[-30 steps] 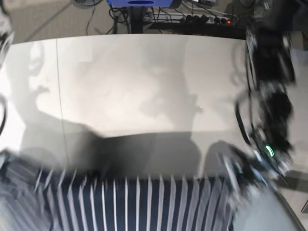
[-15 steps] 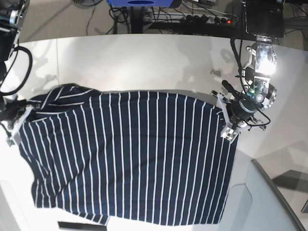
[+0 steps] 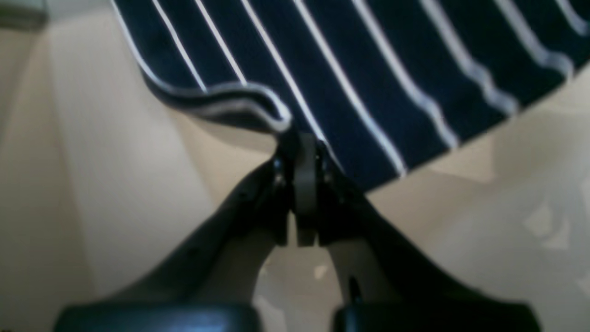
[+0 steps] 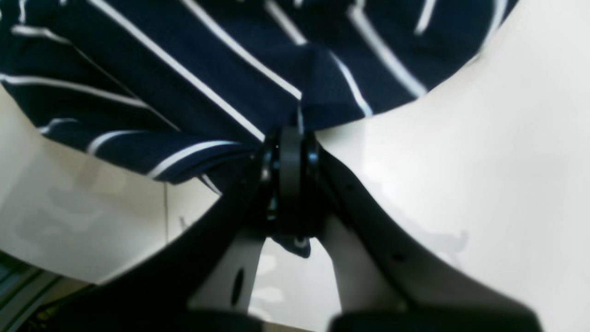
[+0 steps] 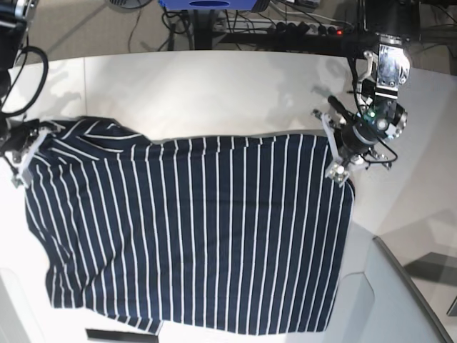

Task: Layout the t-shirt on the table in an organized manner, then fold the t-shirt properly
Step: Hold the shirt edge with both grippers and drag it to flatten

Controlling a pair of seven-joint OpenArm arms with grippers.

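The t-shirt (image 5: 193,229), dark navy with thin white stripes, lies spread over the near half of the white table (image 5: 214,93). My left gripper (image 5: 335,153) is shut on its far right corner; in the left wrist view the closed fingertips (image 3: 299,152) pinch the cloth edge of the t-shirt (image 3: 350,69). My right gripper (image 5: 25,153) is shut on the far left corner. The right wrist view shows its tips (image 4: 288,147) clamped on bunched fabric of the t-shirt (image 4: 207,60).
Cables and a power strip (image 5: 314,28) lie on the floor beyond the table's far edge. A grey curved panel (image 5: 385,300) sits at the near right. The shirt's near hem (image 5: 214,329) hangs close to the table's front edge.
Both grippers have carried the shirt's far corners away from the camera, pulling the cloth flatter and further onto the table. The grips stayed shut.
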